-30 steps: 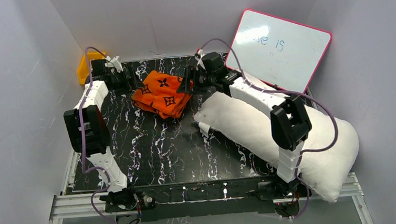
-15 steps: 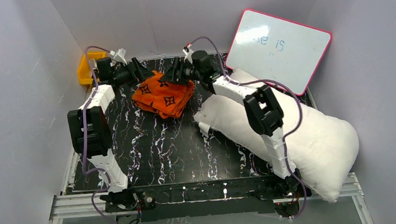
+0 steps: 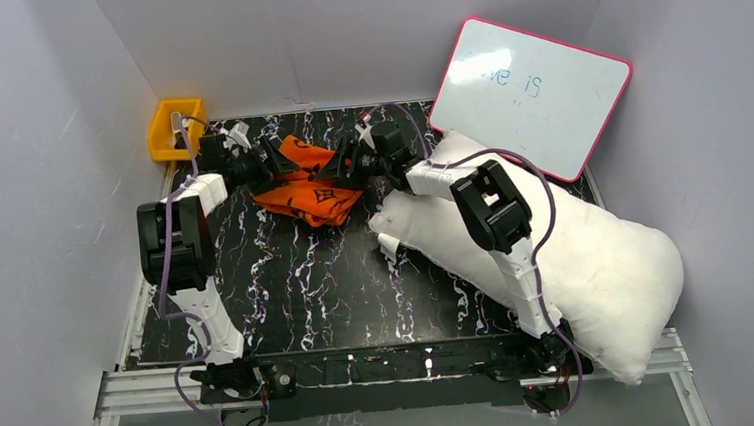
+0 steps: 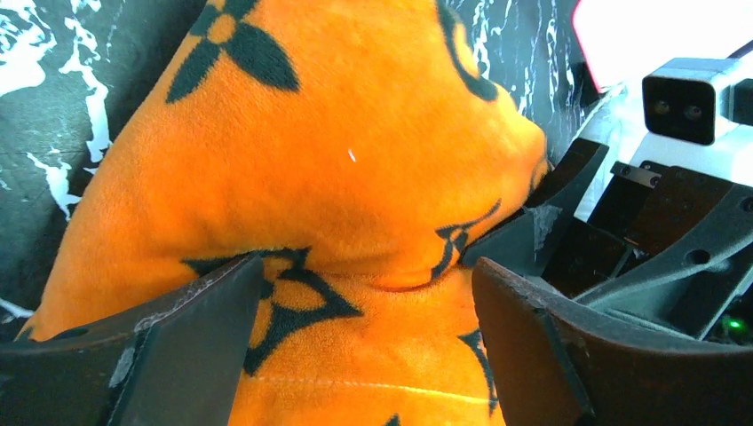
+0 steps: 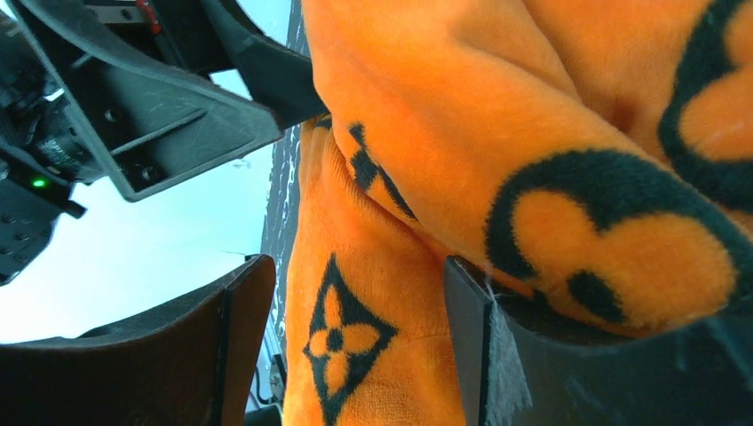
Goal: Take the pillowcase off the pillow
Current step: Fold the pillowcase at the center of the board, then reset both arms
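Note:
The orange pillowcase, printed with black motifs, lies crumpled at the back middle of the black marbled table. It is off the white pillow, which lies along the right side. My left gripper presses into the heap from the left and my right gripper from the right. In the left wrist view the left gripper stands open, with pillowcase fabric across the gap. In the right wrist view the right gripper is open astride a fold of the pillowcase.
A yellow bin sits at the back left corner. A pink-framed whiteboard leans against the back right wall behind the pillow. White walls close in the table on three sides. The two grippers nearly meet over the heap.
Both grippers have dropped from above the heap down into the pillowcase, one from each side. The fabric is now squeezed lower between them. The pillow has not moved.

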Tool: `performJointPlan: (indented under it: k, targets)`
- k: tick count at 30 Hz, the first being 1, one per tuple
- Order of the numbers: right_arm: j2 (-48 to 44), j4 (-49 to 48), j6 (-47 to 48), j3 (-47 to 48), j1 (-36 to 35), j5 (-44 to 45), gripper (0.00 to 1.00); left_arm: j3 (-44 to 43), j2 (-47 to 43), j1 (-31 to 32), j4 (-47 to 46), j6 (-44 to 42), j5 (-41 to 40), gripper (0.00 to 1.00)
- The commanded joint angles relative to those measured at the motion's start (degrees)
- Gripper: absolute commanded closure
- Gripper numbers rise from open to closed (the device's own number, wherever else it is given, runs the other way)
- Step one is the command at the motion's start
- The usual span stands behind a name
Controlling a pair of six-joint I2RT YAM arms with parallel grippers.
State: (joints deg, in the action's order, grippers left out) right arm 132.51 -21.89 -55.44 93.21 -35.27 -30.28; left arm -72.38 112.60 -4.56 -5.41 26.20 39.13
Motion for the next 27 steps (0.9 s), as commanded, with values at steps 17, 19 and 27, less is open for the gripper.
performJointPlan:
  k: [17,19,27]
  targets:
    - [-59.80,30.54,32.04,-25.68,4.23,25.82,0.01,14.00,-43.86,0.80,2.92,-0.64,-2.29,0.02]
    - [-66.64,32.18,32.21,-31.40,4.20,27.62,0.02,19.29,-50.73,1.17,3.02,-1.21,-2.27,0.02]
    - [-87.28,36.03,22.34,-43.25,4.24,26.92,0.02,20.92,-65.61,3.24,21.72,-10.00,-7.94,0.02]
